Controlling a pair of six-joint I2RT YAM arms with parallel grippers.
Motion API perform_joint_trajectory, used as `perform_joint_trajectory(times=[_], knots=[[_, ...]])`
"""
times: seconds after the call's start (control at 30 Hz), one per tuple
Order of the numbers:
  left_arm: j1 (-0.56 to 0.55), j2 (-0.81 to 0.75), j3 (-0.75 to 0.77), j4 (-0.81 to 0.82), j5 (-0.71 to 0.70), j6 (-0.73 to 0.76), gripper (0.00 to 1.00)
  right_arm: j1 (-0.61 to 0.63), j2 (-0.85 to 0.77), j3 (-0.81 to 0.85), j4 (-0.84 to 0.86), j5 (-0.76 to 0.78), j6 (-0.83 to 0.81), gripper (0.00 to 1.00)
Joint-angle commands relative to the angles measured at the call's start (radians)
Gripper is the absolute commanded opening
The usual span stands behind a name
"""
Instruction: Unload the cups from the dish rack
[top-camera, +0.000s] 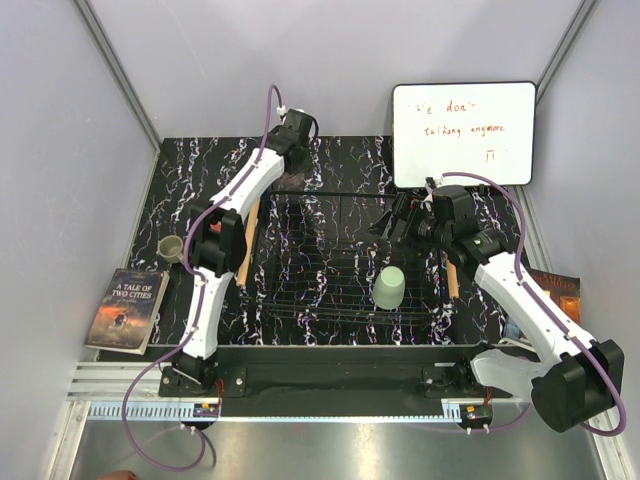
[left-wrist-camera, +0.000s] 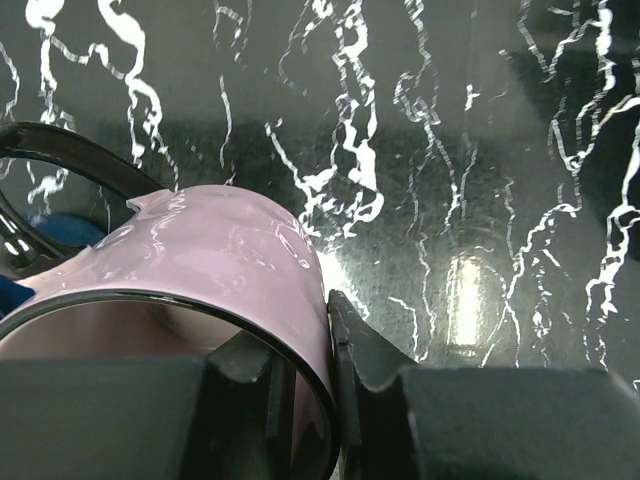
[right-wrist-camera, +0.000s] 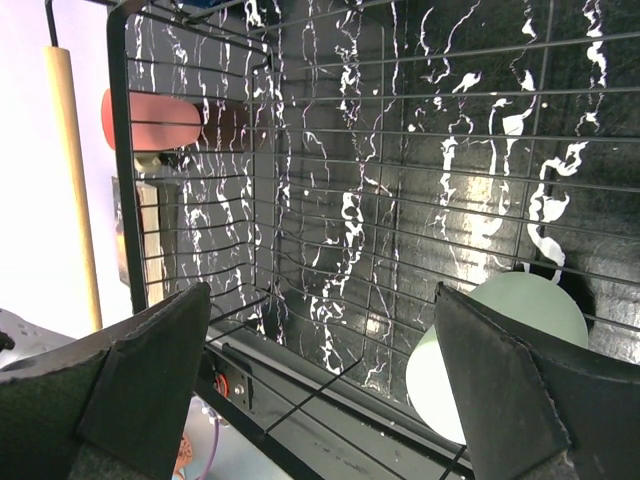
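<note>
Dish rack (top-camera: 340, 262) on table (top-camera: 340, 160), at centre. One cup (top-camera: 389, 287) in rack, near-right part. Second cup (top-camera: 172, 247) on table, left of rack (apart from it). Book (top-camera: 127, 308) just near of second cup. Whiteboard (top-camera: 463, 134) behind rack, far right.

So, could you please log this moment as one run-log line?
left gripper: shut on pale mauve cup | right gripper: open over dish rack | mint green cup: in rack
</note>
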Motion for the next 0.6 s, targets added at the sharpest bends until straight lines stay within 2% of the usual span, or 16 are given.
perform_joint_trajectory(times=[0.0, 0.57], knots=[[-0.005, -0.039, 0.018, -0.004, -0.047, -0.036, 0.00, 0.006, 0.005, 0.036, 0.006, 0.031, -0.006, 1.00], [0.007, 0.087, 0.047, -0.093, 0.027, -0.065, 0.00, 0.006, -0.015, 0.021, 0.009, 0.034, 0.019, 1.00]])
